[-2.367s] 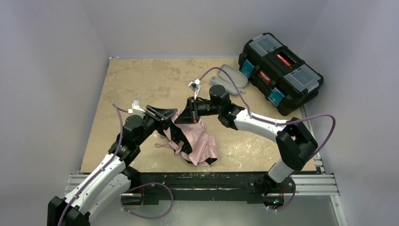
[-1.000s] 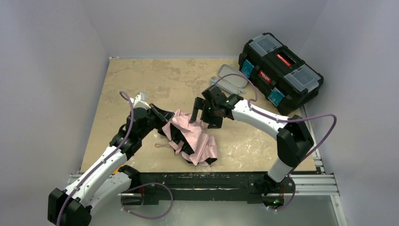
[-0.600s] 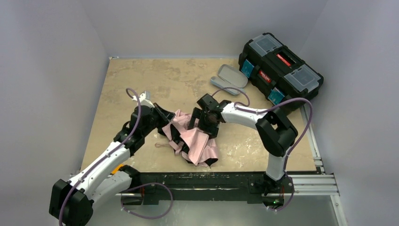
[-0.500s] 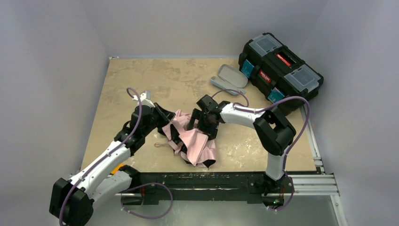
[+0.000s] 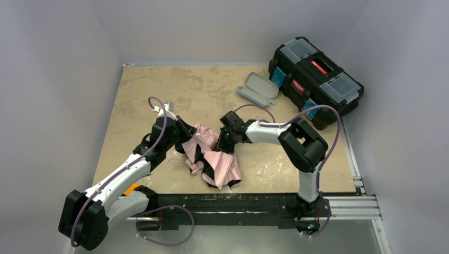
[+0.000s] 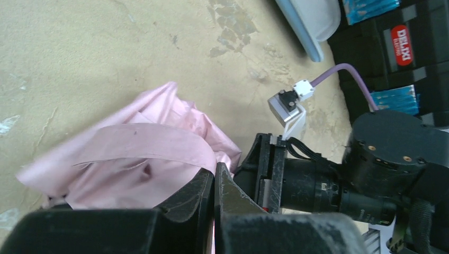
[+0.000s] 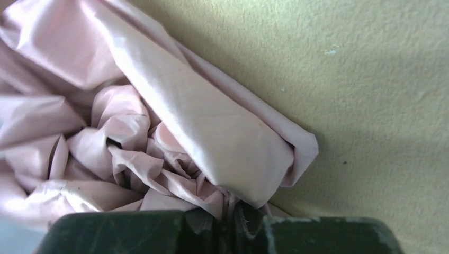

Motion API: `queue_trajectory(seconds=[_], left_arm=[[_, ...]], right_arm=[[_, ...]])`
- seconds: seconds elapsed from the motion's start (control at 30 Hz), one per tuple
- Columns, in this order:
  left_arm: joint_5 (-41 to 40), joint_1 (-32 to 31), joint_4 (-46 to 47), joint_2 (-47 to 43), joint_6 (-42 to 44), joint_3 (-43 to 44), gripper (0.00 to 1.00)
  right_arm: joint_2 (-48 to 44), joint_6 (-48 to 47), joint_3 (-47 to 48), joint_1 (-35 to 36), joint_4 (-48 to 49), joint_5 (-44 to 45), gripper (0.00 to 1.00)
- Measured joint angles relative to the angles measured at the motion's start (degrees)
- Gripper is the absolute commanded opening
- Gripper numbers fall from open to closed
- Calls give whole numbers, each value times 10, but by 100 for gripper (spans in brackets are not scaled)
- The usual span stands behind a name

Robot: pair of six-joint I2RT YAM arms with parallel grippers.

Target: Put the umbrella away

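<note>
The umbrella point(image 5: 219, 164) lies collapsed and crumpled on the table, pale pink canopy with black lining showing; shaft and handle are hidden. My left gripper point(image 5: 188, 133) is at its far-left edge, jaws pressed together with a thin fold of pink fabric point(image 6: 132, 153) between them in the left wrist view point(image 6: 214, 177). My right gripper point(image 5: 222, 144) is at the bundle's far-right edge, shut on bunched pink fabric point(image 7: 159, 116) in the right wrist view point(image 7: 229, 214). The two grippers are close together across the fabric.
A grey oval hard case point(image 5: 258, 87) lies open at the back of the table point(image 5: 159, 90). A black toolbox point(image 5: 315, 79) with clear lid bins stands at the back right. The right wrist body point(image 6: 339, 180) sits just beyond my left fingers.
My right gripper came down from above the umbrella onto its far-right edge and closed on fabric. My left arm moved lower. The pink bundle got gathered slightly tighter.
</note>
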Motion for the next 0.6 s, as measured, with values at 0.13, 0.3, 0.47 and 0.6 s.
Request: queue_trajectory(seconds=[0.13,0.3,0.47,0.6], left_arm=[[0,10,-8,18,17,1,0],[4,23,-35,33,38,17,0],[9,39,-64,55,59,51,0],[17,62,-77,79,75,62,0]], right_arm=[[0,-8,-13,0,27,-6,0],[-19,-17,-56,0,89,-8,0],[-47,-25,-104,2,149,-8,0],[-57,-32,-123,2,177,-9,0]])
